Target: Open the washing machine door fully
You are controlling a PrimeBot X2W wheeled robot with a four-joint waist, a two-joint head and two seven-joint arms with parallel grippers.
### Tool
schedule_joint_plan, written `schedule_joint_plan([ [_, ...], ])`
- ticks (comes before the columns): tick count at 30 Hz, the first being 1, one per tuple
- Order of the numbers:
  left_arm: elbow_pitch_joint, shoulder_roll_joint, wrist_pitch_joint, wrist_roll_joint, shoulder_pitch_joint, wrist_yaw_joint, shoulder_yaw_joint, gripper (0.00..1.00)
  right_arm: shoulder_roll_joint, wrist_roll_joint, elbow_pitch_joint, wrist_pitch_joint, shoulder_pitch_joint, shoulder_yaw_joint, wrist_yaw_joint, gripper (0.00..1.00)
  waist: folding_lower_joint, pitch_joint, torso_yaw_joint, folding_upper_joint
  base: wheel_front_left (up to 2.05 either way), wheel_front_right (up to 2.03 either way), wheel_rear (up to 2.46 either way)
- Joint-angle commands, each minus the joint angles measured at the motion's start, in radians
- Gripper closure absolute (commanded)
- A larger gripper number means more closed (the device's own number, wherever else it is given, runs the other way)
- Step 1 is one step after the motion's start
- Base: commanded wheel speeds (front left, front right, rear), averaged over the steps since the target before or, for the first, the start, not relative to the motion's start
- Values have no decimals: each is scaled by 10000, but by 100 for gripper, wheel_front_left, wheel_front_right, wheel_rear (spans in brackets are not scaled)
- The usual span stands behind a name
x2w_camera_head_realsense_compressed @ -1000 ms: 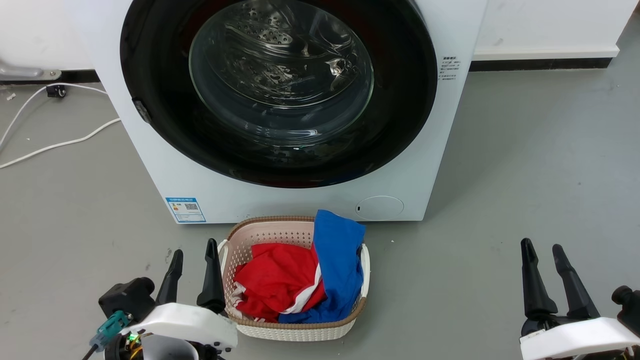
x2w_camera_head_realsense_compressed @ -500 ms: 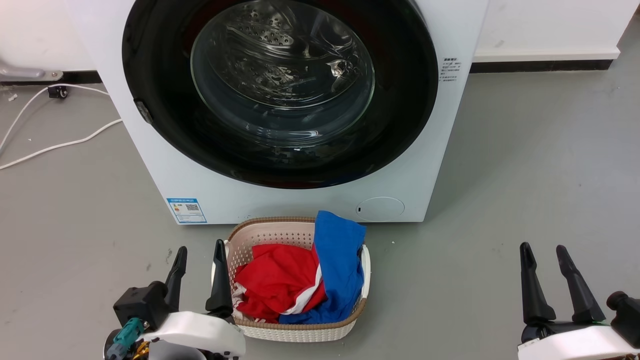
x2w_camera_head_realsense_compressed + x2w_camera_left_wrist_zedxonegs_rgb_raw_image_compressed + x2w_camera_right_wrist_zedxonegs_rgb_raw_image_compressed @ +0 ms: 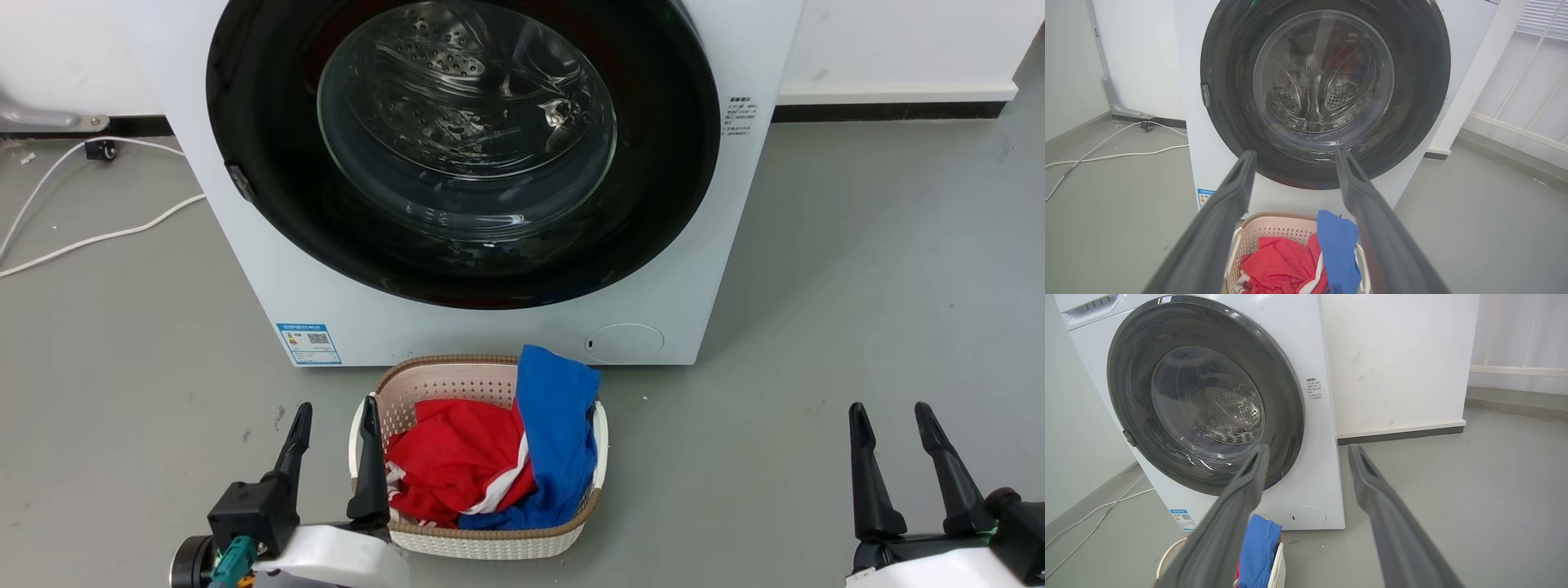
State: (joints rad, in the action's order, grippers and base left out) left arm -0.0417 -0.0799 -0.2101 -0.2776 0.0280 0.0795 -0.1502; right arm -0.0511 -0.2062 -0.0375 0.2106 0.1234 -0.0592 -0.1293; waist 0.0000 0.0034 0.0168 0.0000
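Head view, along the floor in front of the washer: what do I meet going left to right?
cable → left gripper → basket → right gripper

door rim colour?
Glossy black on the washing machine door, around clear glass; head view shows it best.

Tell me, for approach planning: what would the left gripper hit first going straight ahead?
Probably the door, low down, framed by the left gripper; the basket seems below that line, but depth is unclear.
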Motion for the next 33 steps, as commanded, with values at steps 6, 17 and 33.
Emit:
schedule_joint_plan([
  [6,52,110,-189,675,140,-130,109,0,6,512,-142,204,159,-6,-22,0,0,-6,4,0,0,0,0],
  [17,-165,241,-407,1373,297,-266,215,0,12,988,-132,400,338,-44,-22,0,0,14,13,0,0,0,0],
  [33,-306,295,-557,1644,357,-319,293,0,16,1026,-124,550,406,-36,-14,0,0,21,34,0,0,0,0],
])
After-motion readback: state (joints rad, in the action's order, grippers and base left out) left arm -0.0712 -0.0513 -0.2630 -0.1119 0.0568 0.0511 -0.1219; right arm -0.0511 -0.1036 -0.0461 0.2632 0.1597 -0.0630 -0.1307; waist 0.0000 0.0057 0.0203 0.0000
